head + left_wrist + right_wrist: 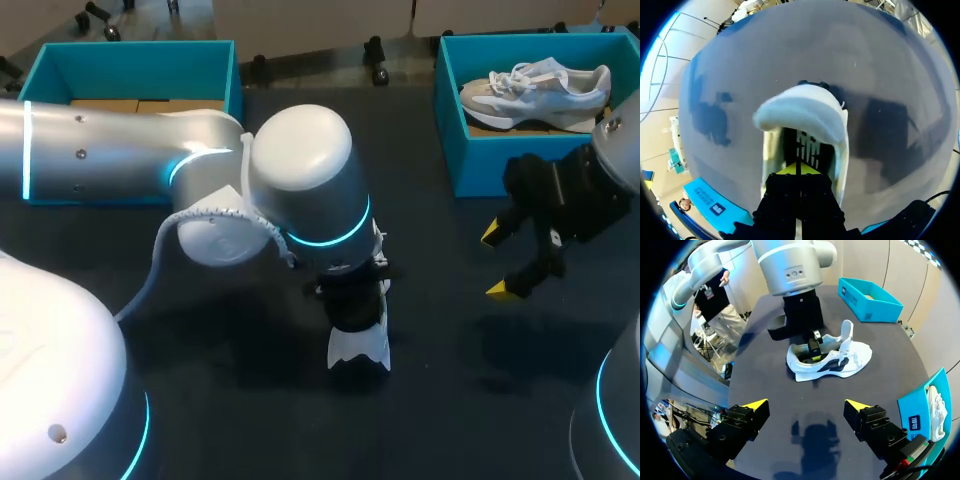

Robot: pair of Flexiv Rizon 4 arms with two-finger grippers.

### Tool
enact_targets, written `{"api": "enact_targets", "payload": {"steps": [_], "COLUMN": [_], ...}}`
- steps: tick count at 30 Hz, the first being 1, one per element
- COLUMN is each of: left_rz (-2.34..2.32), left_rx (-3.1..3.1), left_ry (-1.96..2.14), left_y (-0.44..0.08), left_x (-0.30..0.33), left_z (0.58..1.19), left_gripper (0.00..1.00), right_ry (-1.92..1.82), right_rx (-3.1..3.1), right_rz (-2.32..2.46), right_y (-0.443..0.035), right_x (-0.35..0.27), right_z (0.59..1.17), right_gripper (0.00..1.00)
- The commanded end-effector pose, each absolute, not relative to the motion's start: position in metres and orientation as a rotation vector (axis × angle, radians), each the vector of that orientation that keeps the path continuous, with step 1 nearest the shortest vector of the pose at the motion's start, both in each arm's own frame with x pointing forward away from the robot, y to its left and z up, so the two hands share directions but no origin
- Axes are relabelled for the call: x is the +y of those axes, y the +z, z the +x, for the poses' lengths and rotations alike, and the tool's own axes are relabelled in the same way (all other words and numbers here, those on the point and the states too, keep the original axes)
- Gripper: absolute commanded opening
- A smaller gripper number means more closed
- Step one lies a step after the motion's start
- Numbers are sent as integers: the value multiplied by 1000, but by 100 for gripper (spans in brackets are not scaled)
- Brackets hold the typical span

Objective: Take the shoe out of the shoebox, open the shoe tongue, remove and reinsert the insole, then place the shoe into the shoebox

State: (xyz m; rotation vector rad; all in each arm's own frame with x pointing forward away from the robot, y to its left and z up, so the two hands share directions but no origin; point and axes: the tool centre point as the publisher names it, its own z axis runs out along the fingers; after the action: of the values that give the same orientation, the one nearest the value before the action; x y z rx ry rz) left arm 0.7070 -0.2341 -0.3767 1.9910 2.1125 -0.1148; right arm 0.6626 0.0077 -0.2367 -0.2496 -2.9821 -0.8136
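Head view first: my left arm [120, 145] comes across from the left and bends down over the middle of the dark table [220, 420]. My left gripper [352, 312] points straight down into the white shoe [358, 352], which stands on the table well clear of both boxes. The left shoebox [130, 60] sits at the far left. The right shoebox [452, 120] is at the far right, with a second shoe [535, 88] lying inside. My right gripper [498, 262] hangs near that box, spread wide with nothing in it.

Now the left wrist view: the left gripper [798, 169] is down inside the shoe [842, 150], yellow tips drawn tight together. I can't see whether anything is pinched between them. The heel collar arches up just ahead of the fingers.

Over to the right wrist view: my right gripper [806, 407] gapes wide above bare table, one yellow fingertip [754, 405] out on each side. Ahead stands the shoe [852, 357], upright on its sole with its tongue [847, 334] sticking up. My left gripper [812, 354] is sunk into the opening behind the tongue. The left shoebox [872, 299] lies beyond the shoe. The right shoebox [920, 412] is beside my right gripper, the second shoe [939, 405] in it.
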Motion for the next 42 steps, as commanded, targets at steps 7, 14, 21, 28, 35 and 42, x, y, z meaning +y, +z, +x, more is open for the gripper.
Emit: {"api": "enact_targets", "payload": {"steps": [7,14,21,28,35,42], "left_rz": [1953,1981,1922,1908,1916,1936], "left_rx": [2093,1997,1935,1943,1967,1967], "left_ry": [-64,1,51,116,178,178], "left_y": [-397,-370,-340,-335,-342,-343], "left_x": [-234,-233,-234,-231,-225,-224], "left_z": [711,716,729,747,753,751], "left_gripper": [0,0,0,0,86,100], "right_ry": [-814,-814,-814,-814,-814,-814], "right_rx": [-2984,-2984,-2984,-2984,-2984,-2984], "right_rz": [-251,-251,-251,-251,-251,-251], "right_y": [-238,-238,-238,-238,-238,-238], "right_x": [8,8,8,8,8,8], "right_z": [662,662,662,662,662,662], "right_gripper": [100,100,100,100,100,100]}}
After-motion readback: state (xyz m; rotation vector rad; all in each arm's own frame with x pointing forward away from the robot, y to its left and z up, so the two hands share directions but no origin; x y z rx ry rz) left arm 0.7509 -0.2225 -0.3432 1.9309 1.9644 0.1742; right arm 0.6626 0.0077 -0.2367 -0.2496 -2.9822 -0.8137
